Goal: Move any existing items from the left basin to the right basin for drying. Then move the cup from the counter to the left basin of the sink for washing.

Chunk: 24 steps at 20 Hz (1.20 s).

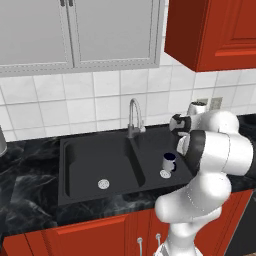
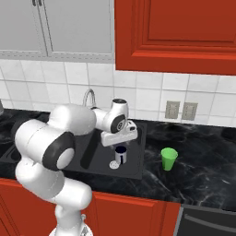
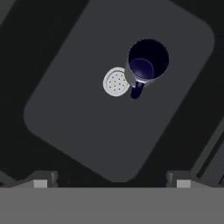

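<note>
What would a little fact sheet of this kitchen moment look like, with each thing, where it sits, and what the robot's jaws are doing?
White mug: upright in the right basin, beside its round drain, handle free
Green cup: upright on the counter, right of the sink
Left basin: holds nothing but its drain
Faucet: behind the divider between the basins
Gripper: above the right basin, looking down at the mug, jaws open and holding nothing
Task stage: mug is in the drying side; cup not yet moved

White tiles [image 1: 80, 107] line the wall, grey-white cupboard doors [image 1: 75, 30] hang above beside a red cabinet [image 2: 179, 32], and two outlets [image 2: 180, 110] sit low.
</note>
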Available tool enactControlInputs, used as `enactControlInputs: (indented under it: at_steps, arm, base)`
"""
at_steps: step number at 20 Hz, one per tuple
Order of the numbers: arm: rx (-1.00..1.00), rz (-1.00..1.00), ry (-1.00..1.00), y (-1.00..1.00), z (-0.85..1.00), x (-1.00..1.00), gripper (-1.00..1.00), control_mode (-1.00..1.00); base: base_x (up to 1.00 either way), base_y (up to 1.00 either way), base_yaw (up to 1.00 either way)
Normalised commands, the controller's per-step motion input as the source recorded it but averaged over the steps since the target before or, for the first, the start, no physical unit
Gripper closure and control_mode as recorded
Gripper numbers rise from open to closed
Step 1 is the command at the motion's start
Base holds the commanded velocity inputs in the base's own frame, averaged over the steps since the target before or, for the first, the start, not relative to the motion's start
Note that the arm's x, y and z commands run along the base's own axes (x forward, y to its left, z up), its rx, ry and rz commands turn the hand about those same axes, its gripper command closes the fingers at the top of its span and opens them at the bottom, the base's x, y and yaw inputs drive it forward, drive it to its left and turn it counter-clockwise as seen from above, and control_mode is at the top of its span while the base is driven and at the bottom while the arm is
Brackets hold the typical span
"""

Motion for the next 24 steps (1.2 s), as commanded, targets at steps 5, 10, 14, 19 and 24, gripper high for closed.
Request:
enactControlInputs:
  at_steps: [5, 10, 14, 19, 24]
  arm:
    - [-0.11, -0.01, -0.01, -0.15, 0.34, -0.49, -1.0, -1.0]
    - [-0.2, 0.0, -0.08, -0.14, 0.21, -0.22, -1.0, -1.0]
    - [-0.14, 0.0, -0.09, -0.34, 0.38, -0.07, -1.0, -1.0]
    - [-0.04, -0.01, -0.03, -0.48, 0.42, -0.03, -1.0, -1.0]
    - [0.0, 0.0, 0.0, -0.67, 0.28, 0.0, -1.0, -1.0]
  base:
    - [0.0, 0.0, 0.0]
    - [0.0, 0.0, 0.0]
    - [0.0, 0.0, 0.0]
    - [0.0, 0.0, 0.0]
    - [0.0, 0.0, 0.0]
